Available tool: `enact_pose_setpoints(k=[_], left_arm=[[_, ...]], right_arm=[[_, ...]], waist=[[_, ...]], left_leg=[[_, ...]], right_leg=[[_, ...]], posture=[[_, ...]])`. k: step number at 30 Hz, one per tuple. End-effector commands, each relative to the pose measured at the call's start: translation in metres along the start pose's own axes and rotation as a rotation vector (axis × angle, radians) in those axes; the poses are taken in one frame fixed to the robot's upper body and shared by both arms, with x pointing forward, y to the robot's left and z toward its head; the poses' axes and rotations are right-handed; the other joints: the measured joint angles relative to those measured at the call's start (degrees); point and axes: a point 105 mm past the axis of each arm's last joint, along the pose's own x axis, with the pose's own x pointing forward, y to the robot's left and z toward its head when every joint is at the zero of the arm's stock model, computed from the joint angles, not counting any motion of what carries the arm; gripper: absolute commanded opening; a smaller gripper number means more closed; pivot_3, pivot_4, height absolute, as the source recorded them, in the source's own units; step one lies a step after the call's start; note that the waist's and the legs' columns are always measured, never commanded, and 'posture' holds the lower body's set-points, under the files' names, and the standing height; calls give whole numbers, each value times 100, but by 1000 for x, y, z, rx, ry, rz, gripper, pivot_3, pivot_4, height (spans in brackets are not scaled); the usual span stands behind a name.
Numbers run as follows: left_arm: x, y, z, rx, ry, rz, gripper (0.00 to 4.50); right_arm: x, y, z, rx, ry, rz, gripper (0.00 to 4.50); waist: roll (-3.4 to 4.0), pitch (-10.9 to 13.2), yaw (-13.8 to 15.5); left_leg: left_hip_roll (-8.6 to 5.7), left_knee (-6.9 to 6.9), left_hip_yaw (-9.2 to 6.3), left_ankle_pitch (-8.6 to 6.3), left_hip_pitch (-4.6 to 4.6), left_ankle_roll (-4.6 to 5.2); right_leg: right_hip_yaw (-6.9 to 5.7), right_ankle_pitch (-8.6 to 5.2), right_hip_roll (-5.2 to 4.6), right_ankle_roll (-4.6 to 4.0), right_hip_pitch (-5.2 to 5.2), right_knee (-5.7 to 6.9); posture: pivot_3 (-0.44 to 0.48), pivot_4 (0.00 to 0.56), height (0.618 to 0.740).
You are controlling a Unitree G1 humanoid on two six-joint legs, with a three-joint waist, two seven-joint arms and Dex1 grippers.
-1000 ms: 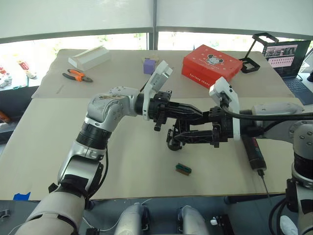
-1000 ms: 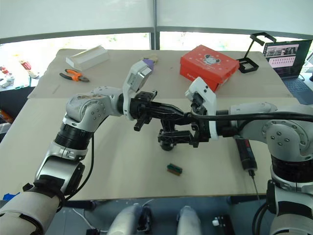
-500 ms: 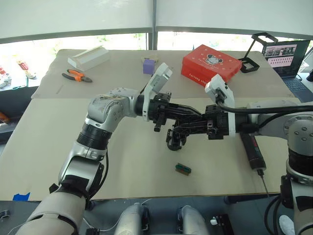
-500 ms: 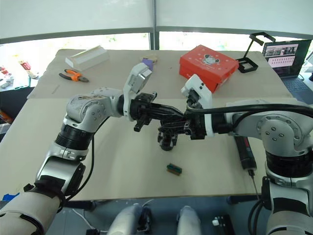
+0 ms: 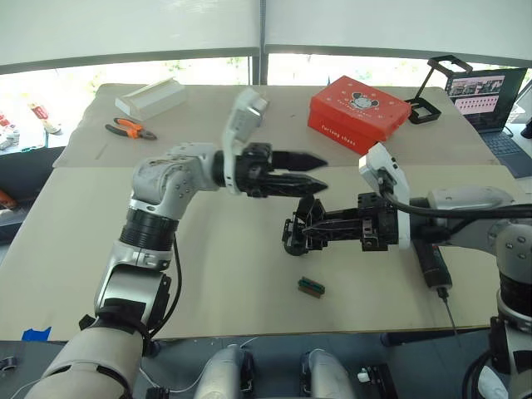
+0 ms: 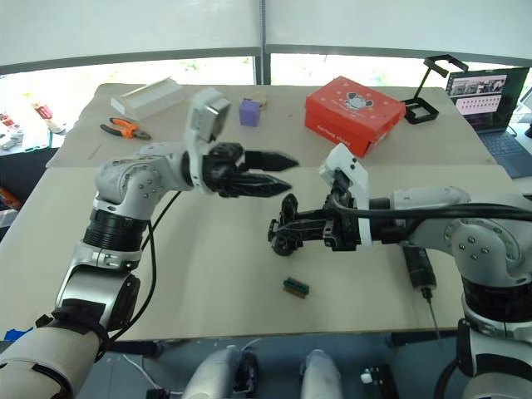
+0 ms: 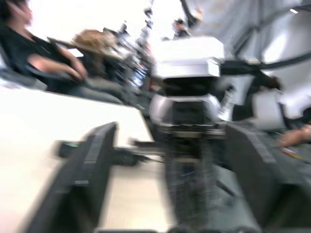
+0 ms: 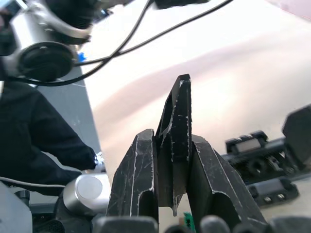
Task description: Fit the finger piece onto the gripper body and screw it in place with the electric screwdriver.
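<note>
So the finger piece [image 8: 179, 131] is pinched in the right gripper [image 5: 309, 234], tip not yet at the gripper body [image 5: 296, 233] for fitting; the left gripper [image 5: 317, 174] is raised above it, spread and empty.

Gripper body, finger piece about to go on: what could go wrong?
1. The gripper body sits loose on the table; the left gripper is open above it, so pressing the finger piece in may shove it.
2. The screwdriver lies beside the right arm near the table edge and could get knocked off.
</note>
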Motion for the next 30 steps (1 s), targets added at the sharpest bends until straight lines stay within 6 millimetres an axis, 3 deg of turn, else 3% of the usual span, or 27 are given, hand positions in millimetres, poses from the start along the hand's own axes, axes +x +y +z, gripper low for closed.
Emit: enact_pose_setpoints(k=[1, 4, 6, 10, 19, 26, 30], left_arm=[[-42, 10, -25, 189, 126, 82, 4500], [-69, 16, -68, 271, 297, 131, 4500], [-77, 18, -94, 296, 369, 148, 4500], [-64, 19, -136, 262, 395, 164, 4500], [-8, 24, -169, 223, 370, 131, 4500], [22, 30, -166, 214, 313, 134, 4500], [28, 27, -173, 213, 347, 103, 4500]], right_arm=[[-15, 9, 16, -101, -168, 21, 409], [-18, 6, 5, -106, -192, 4, 409], [-17, 2, -1, -130, -218, -21, 409], [-13, -4, -6, -239, -291, -37, 409], [-8, -11, -17, -368, -293, -28, 409], [0, -11, -22, -387, -292, -14, 409], [5, -11, -23, -388, -293, -8, 409]], waist=[[0, 0, -11], [0, 0, 0], [0, 0, 30], [0, 0, 77], [-2, 1, 18], [-3, 1, 22], [-3, 1, 11]], left_leg=[[0, 0, 1, 0, 1, 0], [1, -3, 5, 0, 3, 0], [0, 0, 4, -1, 0, 0], [-2, 16, 2, -11, -15, 16], [-1, 72, -1, -18, -66, 31], [0, 78, -2, -20, -67, 35], [0, 80, -1, -21, -75, 36]], right_leg=[[-1, 0, 2, 0, 1, -1], [-1, 0, 1, -1, 0, -4], [-3, 1, -1, -1, 0, -6], [-4, 8, -6, 10, -5, -6], [-4, 15, -4, 23, -39, 16], [0, 15, -6, 22, -43, 21], [4, 16, -7, 21, -58, 29]], posture=[[0, 150, 740], [0, 150, 740], [0, 150, 740], [0, 150, 740], [0, 150, 740], [0, 150, 740], [0, 150, 740]])
